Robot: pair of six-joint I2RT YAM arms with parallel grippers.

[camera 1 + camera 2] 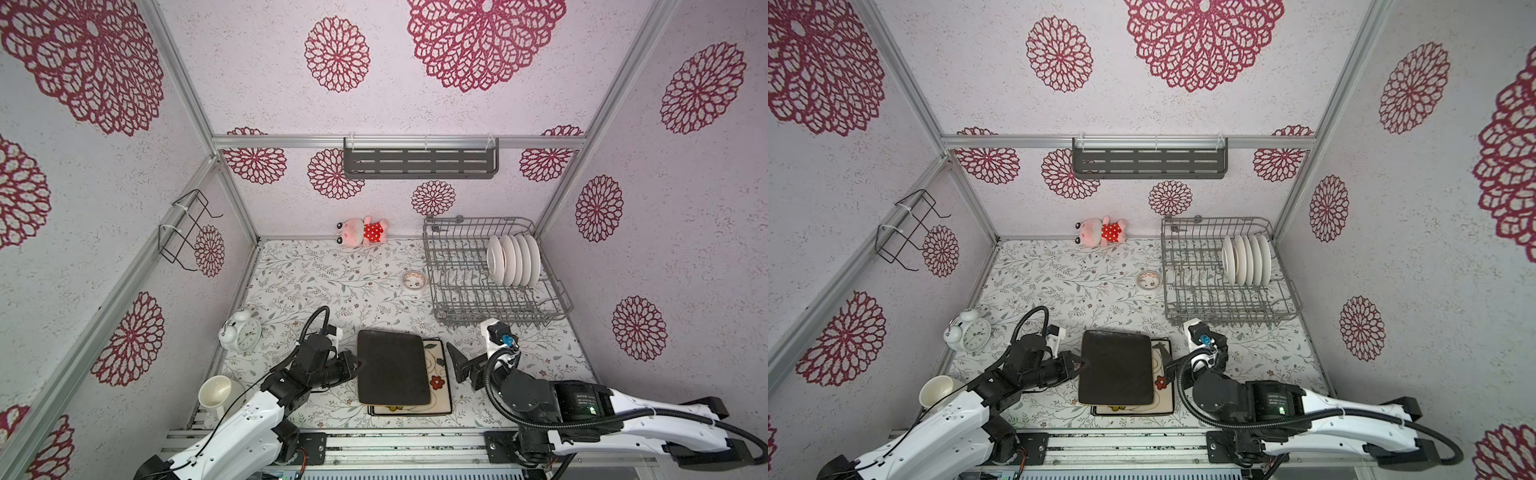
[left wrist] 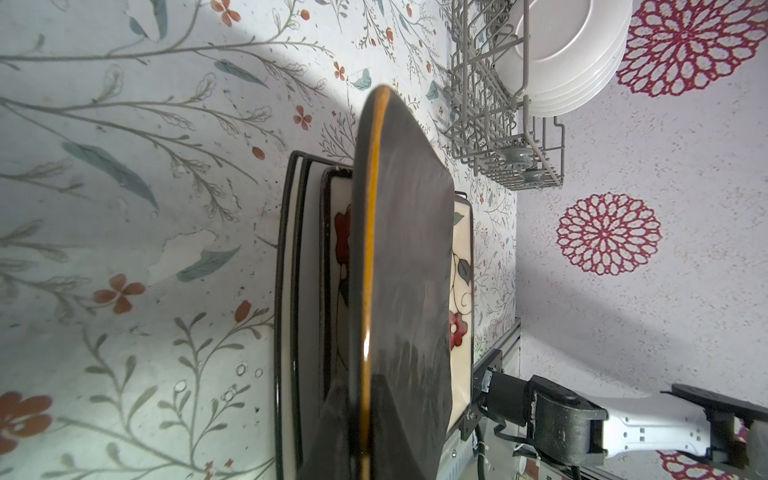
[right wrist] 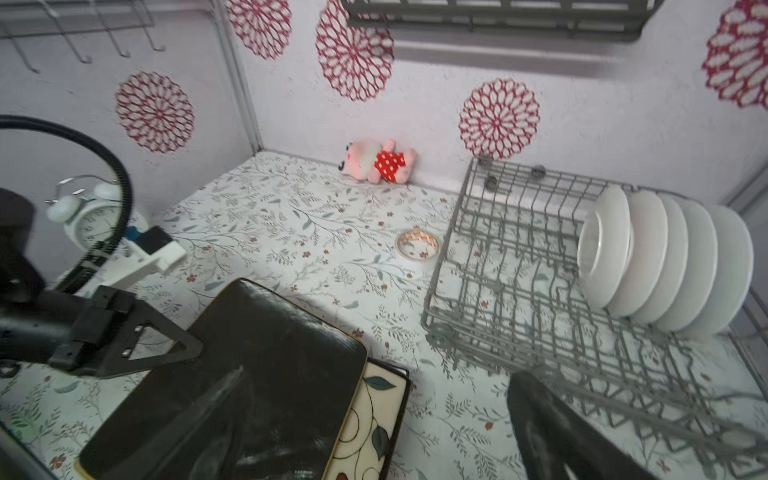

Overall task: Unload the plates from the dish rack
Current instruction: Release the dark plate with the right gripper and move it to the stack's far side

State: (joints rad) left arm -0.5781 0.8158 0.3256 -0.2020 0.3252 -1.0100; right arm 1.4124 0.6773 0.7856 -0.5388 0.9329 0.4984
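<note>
A black square plate is held tilted above a stack with a cream flowered plate and dark-rimmed white plates beneath. My left gripper is shut on the black plate's left edge. My right gripper stands open just right of the stack, holding nothing. Several round white plates stand upright in the grey wire dish rack at the back right.
A tiny patterned bowl sits just left of the rack. A pink plush toy lies by the back wall. A white alarm clock and a white mug stand at the left. A slotted shelf hangs on the back wall.
</note>
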